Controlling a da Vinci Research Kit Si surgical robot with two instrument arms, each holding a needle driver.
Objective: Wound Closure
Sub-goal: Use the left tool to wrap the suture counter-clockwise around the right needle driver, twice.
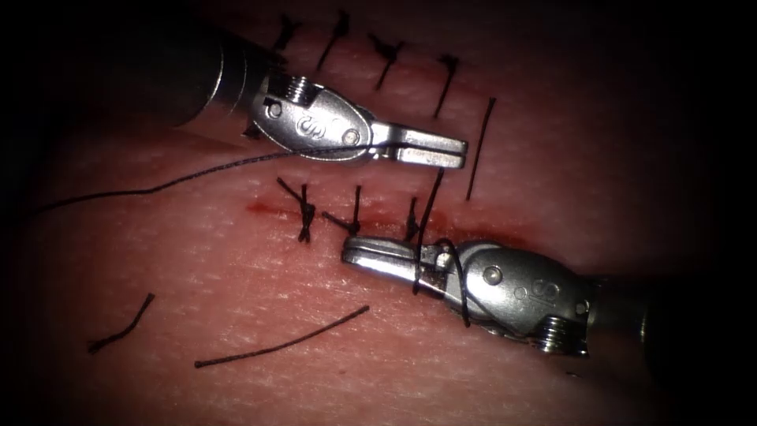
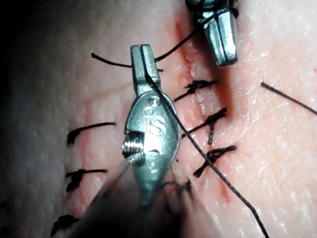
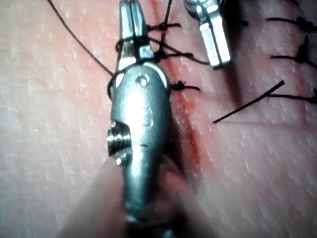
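Holding thread (image 1: 236,164) in your left tool (image 1: 430,148), fingers clamped; right tool (image 1: 378,256) closed, thread-wrapped; cut (image 1: 473,229) approx. three stitches done, right end unclosed.

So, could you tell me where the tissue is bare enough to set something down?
Bare tissue between the long thread and two cut ends. Crowded: the cut, left tool holding thread, right tool thread-wrapped.

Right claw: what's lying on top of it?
Thread is looped around the right claw near its hinge and runs up to the left claw. The tissue underneath is covered.
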